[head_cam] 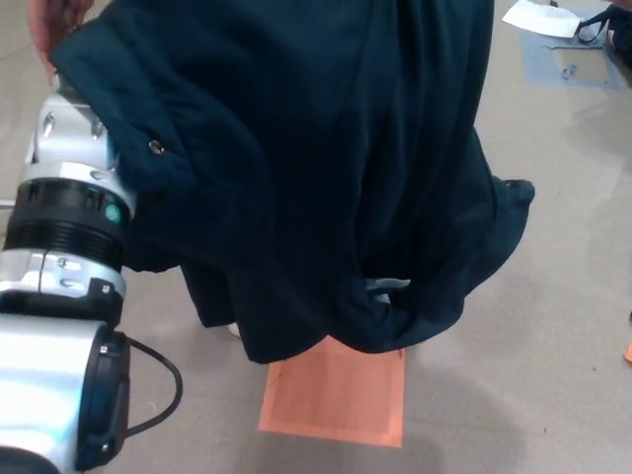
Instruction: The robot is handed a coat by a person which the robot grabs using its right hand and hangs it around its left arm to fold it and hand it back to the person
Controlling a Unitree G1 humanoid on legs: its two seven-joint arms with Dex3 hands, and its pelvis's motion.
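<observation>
A dark navy coat [316, 168] hangs draped over my left forearm [64, 217], which reaches up from the lower left. The cloth covers the arm beyond the silver wrist joint, so my left hand is hidden under it. The coat's folded lower edge [385, 321] sags in the middle of the picture above the floor. A person's hand [54, 25] shows at the top left, touching the coat's upper edge. My right hand does not show.
An orange rectangle [336, 400] lies on the grey floor under the coat. White paper [541, 18] and small items lie on the floor at the top right. A black cable [158, 395] loops from my left arm.
</observation>
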